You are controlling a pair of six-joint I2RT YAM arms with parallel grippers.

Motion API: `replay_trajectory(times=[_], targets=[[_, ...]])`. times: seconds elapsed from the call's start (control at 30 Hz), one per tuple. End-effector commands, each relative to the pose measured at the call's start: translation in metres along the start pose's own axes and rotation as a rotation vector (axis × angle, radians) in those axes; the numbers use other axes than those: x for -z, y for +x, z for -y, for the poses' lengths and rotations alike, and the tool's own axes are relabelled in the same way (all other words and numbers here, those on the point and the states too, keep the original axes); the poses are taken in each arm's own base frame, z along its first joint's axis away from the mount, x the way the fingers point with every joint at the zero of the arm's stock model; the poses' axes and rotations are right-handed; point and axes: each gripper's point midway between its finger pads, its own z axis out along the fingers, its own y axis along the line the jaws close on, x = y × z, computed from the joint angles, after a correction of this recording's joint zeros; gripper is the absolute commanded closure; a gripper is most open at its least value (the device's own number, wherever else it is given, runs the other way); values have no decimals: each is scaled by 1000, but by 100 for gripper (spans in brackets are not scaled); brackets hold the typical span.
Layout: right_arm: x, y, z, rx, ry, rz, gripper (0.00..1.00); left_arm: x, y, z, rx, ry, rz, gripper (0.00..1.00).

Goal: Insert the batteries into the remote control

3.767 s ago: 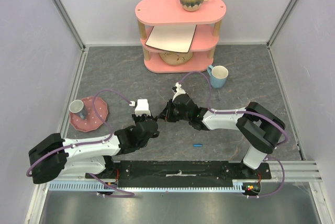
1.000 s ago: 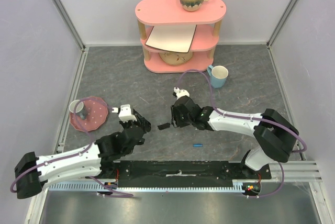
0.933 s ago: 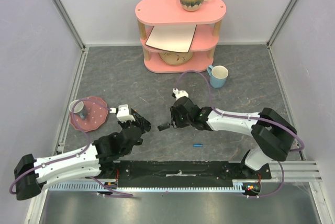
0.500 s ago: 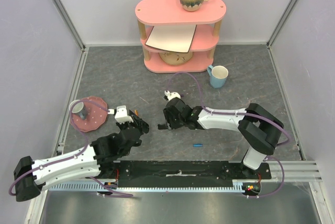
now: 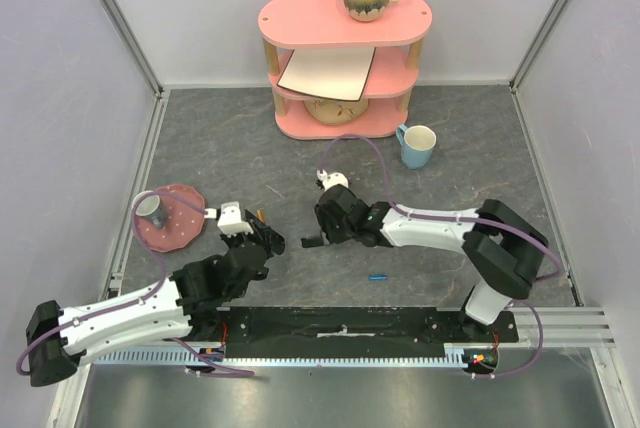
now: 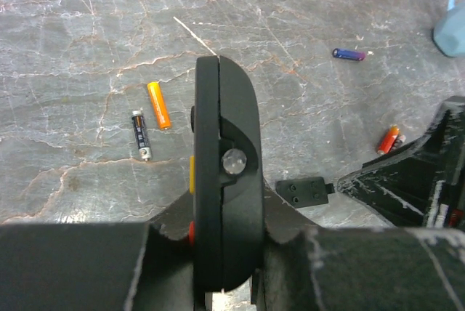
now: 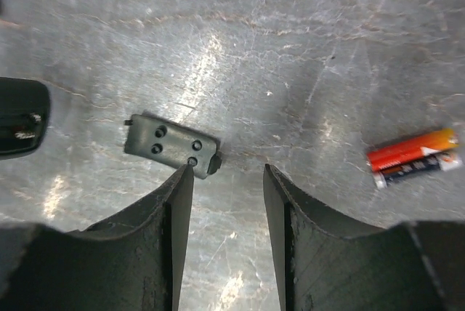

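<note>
Two grippers work mid-worktop, nearer the front edge: my left gripper [image 6: 225, 218] clamps the remote control [image 6: 219, 144] on edge, my right gripper [image 7: 227, 180] hangs spread just by a black cover [image 7: 171, 144], and batteries [image 6: 141, 134] lie loose nearby

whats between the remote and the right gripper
A small black rectangular plastic panel lies between slim black remote and right gripper, in the right wrist view.

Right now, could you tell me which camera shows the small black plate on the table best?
The right wrist view: the small black plate lies large, four holes plain. The left wrist shows it smaller; the top view, only a dark speck.
</note>
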Motion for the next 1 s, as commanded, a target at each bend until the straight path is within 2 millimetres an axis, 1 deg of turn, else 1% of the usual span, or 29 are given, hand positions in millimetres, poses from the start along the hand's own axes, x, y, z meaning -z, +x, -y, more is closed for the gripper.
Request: replay_trajectory(times=[0.0, 0.07, 0.1, 0.13, 0.17, 0.2, 0.23, 0.27, 0.3, 0.33, 0.37, 0.43, 0.47, 0.5, 0.53, 0.57, 0.6, 0.67, 0.7, 0.73, 0.77, 0.8, 0.87, 0.93, 0.97], targets=[[46, -52, -6, -33, -22, 183, 48, 6, -34, 19, 83, 54, 78, 98], [57, -59, -6, -24, -31, 213, 48, 10, -46, 29, 120, 97, 103, 98], [64, -63, -7, -25, -44, 233, 47, 12, -50, 35, 117, 130, 104, 98], [67, -64, -7, -17, -52, 244, 47, 14, -53, 41, 124, 161, 109, 98], [70, -65, -7, -14, -61, 256, 47, 18, -64, 52, 170, 220, 136, 98], [73, -62, -4, -14, -64, 264, 46, 21, -62, 62, 154, 283, 119, 98], [75, -65, -1, -13, -55, 290, 46, 24, -65, 72, 170, 335, 125, 98], [77, -65, 1, -9, -52, 303, 45, 25, -62, 78, 170, 374, 118, 98], [83, -64, 5, -7, -50, 322, 45, 31, -63, 92, 182, 451, 106, 98], [87, -67, 13, -10, -20, 350, 44, 33, -62, 99, 184, 482, 95, 98], [99, -74, 16, -12, -15, 390, 43, 34, -55, 107, 171, 527, 62, 98], [110, -75, 29, -13, 25, 428, 39, 40, -60, 120, 188, 594, 61, 98], [124, -84, 39, -22, 59, 482, 35, 43, -57, 128, 177, 647, 34, 98], [128, -84, 45, -19, 83, 488, 34, 46, -64, 135, 198, 691, 43, 98], [133, -85, 50, -18, 101, 498, 32, 48, -66, 139, 210, 721, 36, 98], [140, -89, 60, -23, 141, 514, 32, 52, -66, 146, 208, 792, 8, 98], [144, -89, 64, -19, 161, 504, 31, 55, -71, 152, 239, 840, -4, 98], [149, -91, 74, -34, 188, 503, 32, 60, -68, 156, 250, 947, -60, 98], [151, -88, 79, -51, 208, 498, 31, 61, -65, 157, 287, 976, -100, 98], [152, -88, 83, -65, 217, 501, 31, 64, -68, 159, 302, 1026, -92, 98], [157, -87, 87, -81, 218, 513, 31, 68, -67, 159, 315, 1067, -128, 98], [159, -88, 88, -96, 211, 523, 31, 66, -64, 159, 318, 1080, -146, 98], [162, -89, 92, -115, 210, 530, 31, 71, -66, 160, 325, 1135, -164, 98], [160, -89, 93, -117, 200, 515, 31, 76, -71, 165, 325, 1207, -147, 98], [158, -88, 99, -122, 213, 503, 31, 83, -71, 166, 329, 1258, -177, 98]])
